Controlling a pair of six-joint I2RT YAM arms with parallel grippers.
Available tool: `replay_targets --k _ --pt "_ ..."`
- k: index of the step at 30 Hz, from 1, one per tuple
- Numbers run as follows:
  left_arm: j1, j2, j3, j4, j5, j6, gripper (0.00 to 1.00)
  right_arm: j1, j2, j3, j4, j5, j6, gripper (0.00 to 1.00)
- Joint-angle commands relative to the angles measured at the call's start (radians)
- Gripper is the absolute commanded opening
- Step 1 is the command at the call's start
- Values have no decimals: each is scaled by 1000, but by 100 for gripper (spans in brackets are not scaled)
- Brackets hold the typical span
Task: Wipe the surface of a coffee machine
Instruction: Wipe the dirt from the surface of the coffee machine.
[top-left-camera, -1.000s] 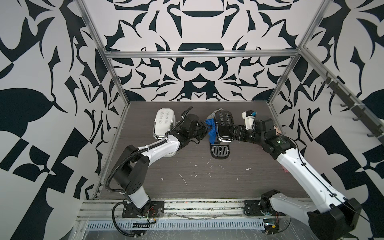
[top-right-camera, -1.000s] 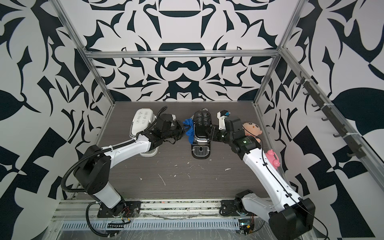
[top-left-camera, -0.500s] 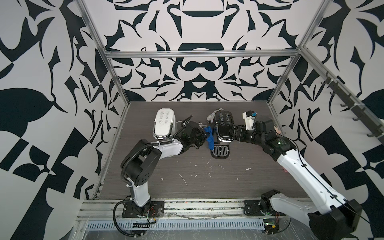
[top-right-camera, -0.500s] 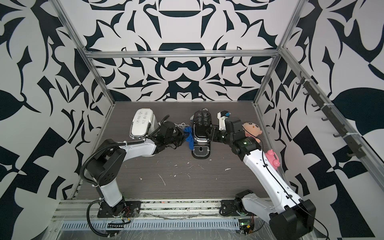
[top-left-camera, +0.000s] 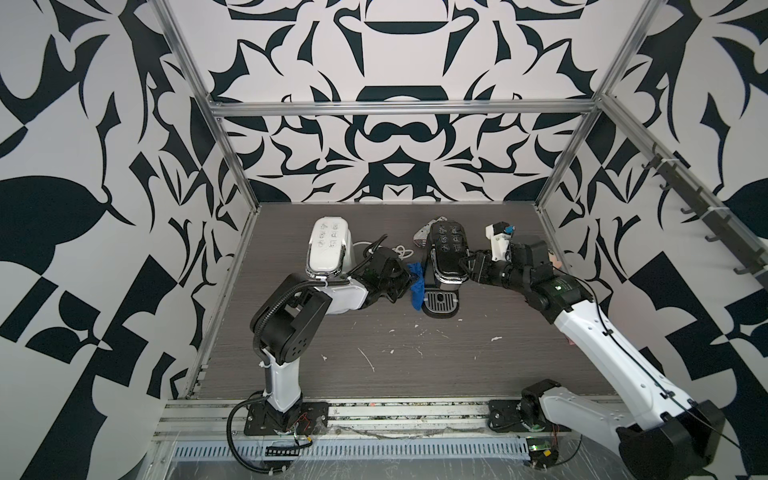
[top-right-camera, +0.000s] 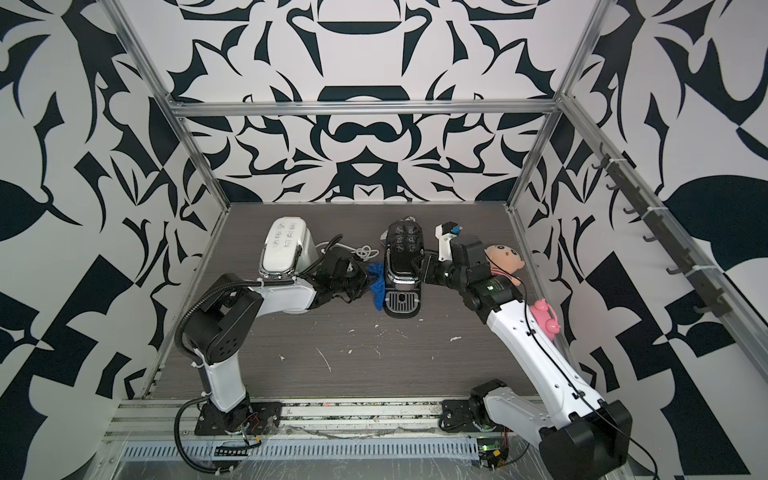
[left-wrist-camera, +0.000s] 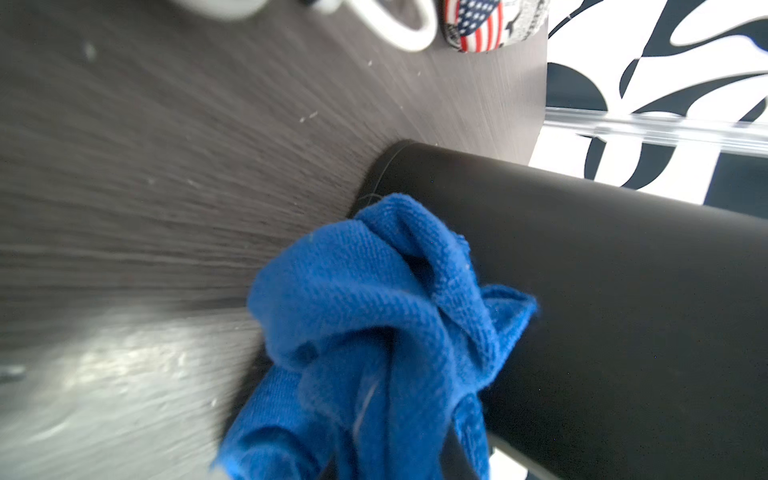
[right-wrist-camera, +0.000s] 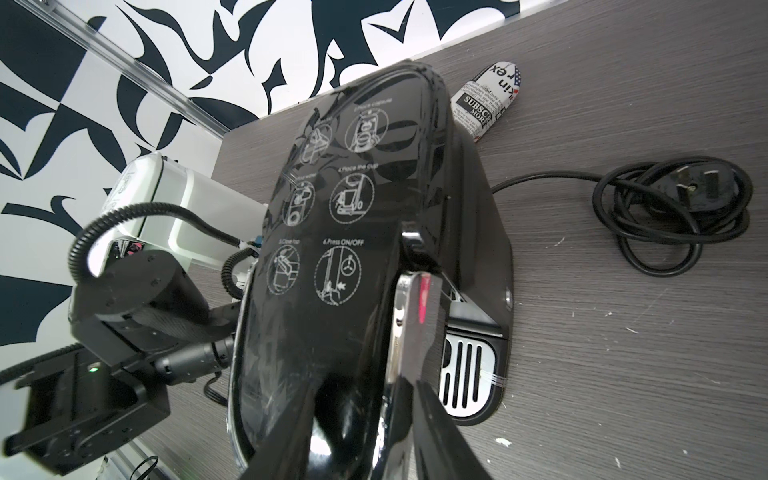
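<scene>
Currently the right end effector (top-left-camera: 466, 266) grips the coffee machine (top-left-camera: 446, 253).

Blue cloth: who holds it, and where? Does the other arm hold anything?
The left gripper pinches the blue cloth by its bunched end. The right gripper clamps the black coffee machine by its lid edge.

Bright, even light fills both top views; shadows are soft. The left wrist view blurs the table (left-wrist-camera: 124, 208), the cloth (left-wrist-camera: 365, 299) sharp. Pale glare streaks the glossy coffee machine (right-wrist-camera: 332, 208).
</scene>
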Motion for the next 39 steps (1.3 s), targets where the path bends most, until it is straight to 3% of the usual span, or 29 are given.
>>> replay_targets --k 1,4,9,13,18,23,31,39 --pt "27 -94 103 -82 -3 124 0 20 52 -80 -249 -37 -5 41" --pt "27 -96 207 -159 11 182 0 20 52 -76 -252 -57 -4 40" --pt "29 -32 284 -170 30 162 0 21 38 -110 -206 -59 24 40" --pt "8 0 164 -42 19 74 0 22 72 -106 -194 -79 23 40" --pt "-6 46 64 -23 10 42 0 22 50 -163 -156 -59 42 39" --pt "-11 61 44 13 25 19 0 21 31 -165 -164 -50 45 39" --pt "32 -124 98 -62 -28 89 0 22 30 -160 -170 -48 47 39" --pt "-35 -252 80 -33 -61 248 0 21 46 -150 -188 -21 48 39"
